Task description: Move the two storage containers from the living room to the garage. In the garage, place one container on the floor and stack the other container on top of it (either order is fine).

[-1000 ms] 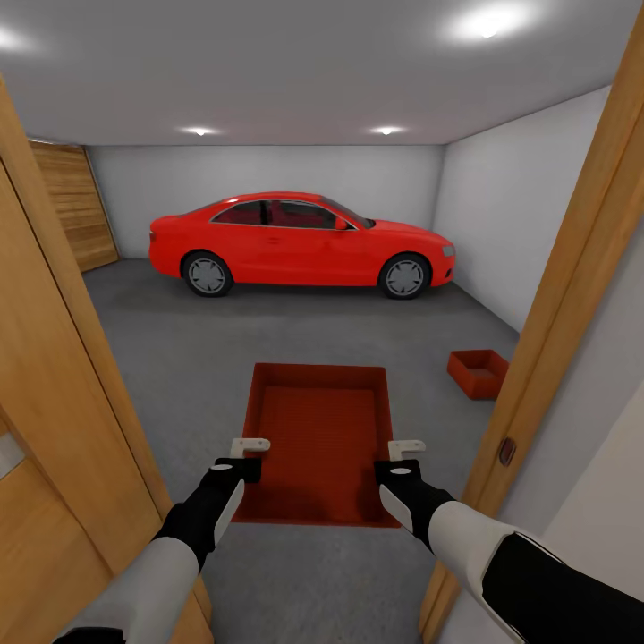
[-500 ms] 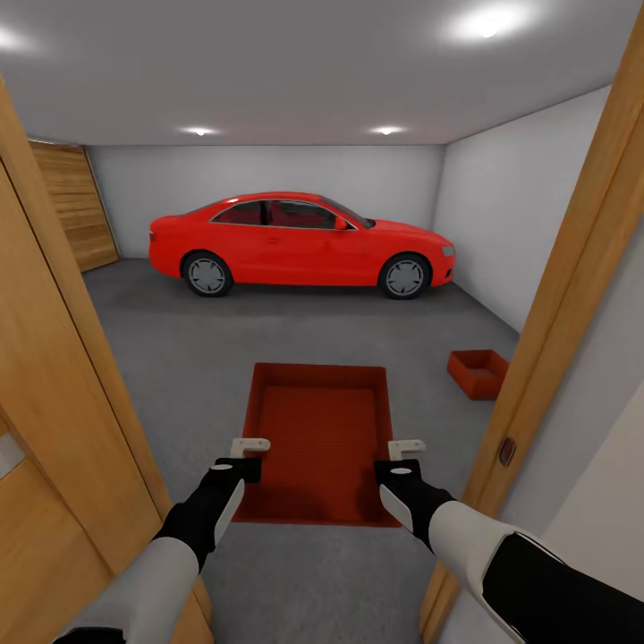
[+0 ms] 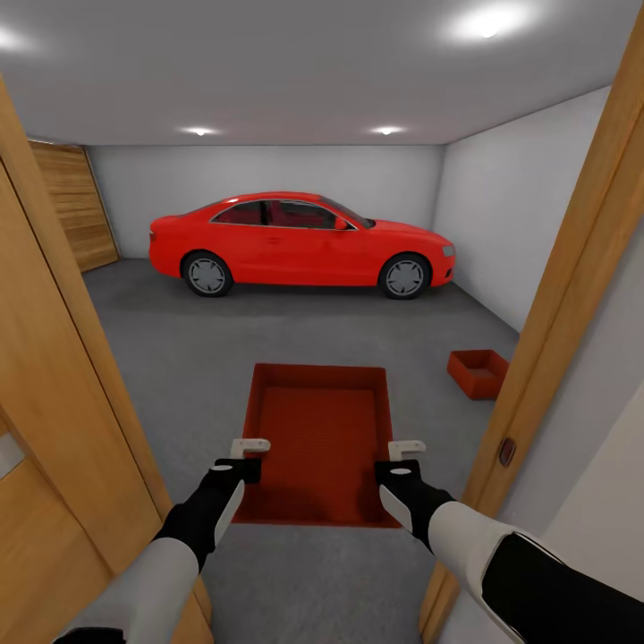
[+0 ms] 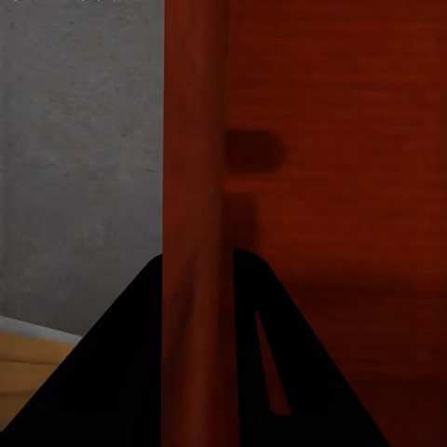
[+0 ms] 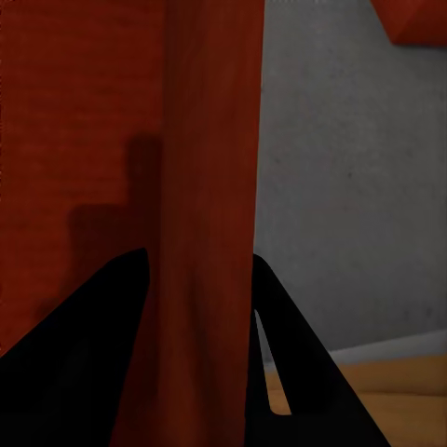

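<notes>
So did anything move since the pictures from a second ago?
No, nothing visibly changed. The left gripper and right gripper hold the side walls of the red bin in the doorway just as before. The second bin sits in the same spot on the grey floor, and the red car is parked as it was.

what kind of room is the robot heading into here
A garage, seen through a wooden doorway: a red car is parked on a grey concrete floor, with plain white walls and a slatted wooden door at the back left.
</notes>
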You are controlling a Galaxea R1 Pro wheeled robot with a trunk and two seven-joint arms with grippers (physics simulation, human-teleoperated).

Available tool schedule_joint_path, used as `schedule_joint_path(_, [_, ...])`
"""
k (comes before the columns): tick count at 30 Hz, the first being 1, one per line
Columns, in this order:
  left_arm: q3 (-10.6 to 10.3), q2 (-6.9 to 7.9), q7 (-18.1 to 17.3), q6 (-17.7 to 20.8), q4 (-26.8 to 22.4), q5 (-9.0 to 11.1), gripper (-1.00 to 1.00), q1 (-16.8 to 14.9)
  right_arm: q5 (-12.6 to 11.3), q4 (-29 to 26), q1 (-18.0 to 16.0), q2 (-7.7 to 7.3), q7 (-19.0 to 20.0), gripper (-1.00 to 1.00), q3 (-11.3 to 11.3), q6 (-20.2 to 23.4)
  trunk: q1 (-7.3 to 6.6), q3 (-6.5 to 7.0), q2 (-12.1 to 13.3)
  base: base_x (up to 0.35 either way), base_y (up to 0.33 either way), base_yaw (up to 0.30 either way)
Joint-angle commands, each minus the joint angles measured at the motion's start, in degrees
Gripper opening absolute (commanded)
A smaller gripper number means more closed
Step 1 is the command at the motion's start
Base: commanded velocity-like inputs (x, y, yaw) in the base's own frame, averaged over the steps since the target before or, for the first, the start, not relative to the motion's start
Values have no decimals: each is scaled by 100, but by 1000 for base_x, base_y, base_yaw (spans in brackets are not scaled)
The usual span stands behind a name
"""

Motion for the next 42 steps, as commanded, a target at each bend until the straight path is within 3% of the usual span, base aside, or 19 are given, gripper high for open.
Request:
schedule_joint_path(1, [-22, -39, -1, 23, -5, -29, -100, 0, 11, -44, -8, 9, -8, -100, 82, 27, 4, -13, -14, 0, 0, 0])
schedule_joint_path(17, [-8, -51, 10, -11, -17, -29, -100, 3, 126, -71, -8, 6, -10, -100, -11, 18, 4, -13, -14, 20, 0, 0])
schedule_joint_path(25, [-23, -60, 37, -6, -9, -33, -100, 3, 21, -70, -8, -8, -10, -100, 81, 19, 4, -13, -14, 295, 0, 0])
schedule_joint_path(26, [-30, -66, 37, -7, -9, -33, -100, 3, 126, -70, -8, 4, -10, -100, 82, 19, 4, -13, -14, 320, 0, 0])
schedule_joint_path(42, [-30, -66, 36, -8, -9, -28, -100, 3, 129, -70, -8, 4, -10, -100, 81, 18, 4, -13, -14, 322, 0, 0])
